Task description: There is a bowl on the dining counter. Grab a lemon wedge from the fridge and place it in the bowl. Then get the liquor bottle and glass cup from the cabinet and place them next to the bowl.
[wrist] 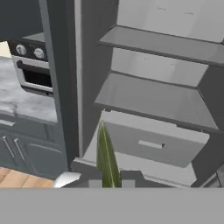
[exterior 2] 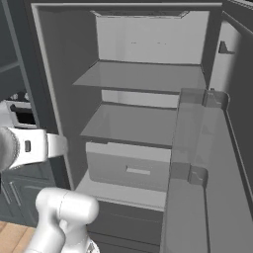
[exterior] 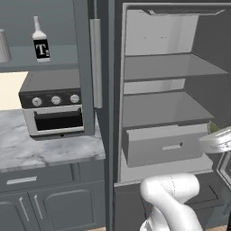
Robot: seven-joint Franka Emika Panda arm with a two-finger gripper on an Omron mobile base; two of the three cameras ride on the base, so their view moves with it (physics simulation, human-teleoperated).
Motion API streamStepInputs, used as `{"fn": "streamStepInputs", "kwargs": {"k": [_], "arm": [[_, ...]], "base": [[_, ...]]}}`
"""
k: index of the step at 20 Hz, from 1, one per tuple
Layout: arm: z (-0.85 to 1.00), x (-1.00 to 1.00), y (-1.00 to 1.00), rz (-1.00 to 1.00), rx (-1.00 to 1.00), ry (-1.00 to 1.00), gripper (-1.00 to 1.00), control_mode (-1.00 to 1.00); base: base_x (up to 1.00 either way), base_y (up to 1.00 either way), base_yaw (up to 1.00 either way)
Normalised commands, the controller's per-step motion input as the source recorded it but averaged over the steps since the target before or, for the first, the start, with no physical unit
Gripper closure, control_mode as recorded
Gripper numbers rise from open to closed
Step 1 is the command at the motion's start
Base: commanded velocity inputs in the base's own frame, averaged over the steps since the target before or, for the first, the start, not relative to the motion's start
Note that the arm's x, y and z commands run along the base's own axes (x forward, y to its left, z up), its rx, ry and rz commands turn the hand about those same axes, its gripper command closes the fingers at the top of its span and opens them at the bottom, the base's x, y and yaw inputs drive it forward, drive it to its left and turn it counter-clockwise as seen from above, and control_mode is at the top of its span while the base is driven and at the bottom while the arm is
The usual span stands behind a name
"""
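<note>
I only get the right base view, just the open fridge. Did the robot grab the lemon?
Observer: Yes. In the hand view a thin yellow-green lemon wedge is pinched in the gripper.
Operator: Where's the bottle?
Observer: In the left base view, the liquor bottle stands upright on the shelf of the cabinet, left of the fridge.
Operator: And the cup?
Observer: The glass cup is on that same shelf, left of the bottle, cut off by the picture's edge.
</note>
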Motion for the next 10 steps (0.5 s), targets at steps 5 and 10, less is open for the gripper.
{"fn": "streamStepInputs", "kwargs": {"k": [5, 10], "arm": [[-0.01, -0.14, 0.28, -0.08, 0.0, 0.11, 1.0, -1.0], [0.06, 0.72, 0.02, -0.06, 0.0, 0.06, 1.0, -1.0]], "base": [[0.0, 0.0, 0.0], [0.0, 0.0, 0.0]]}}
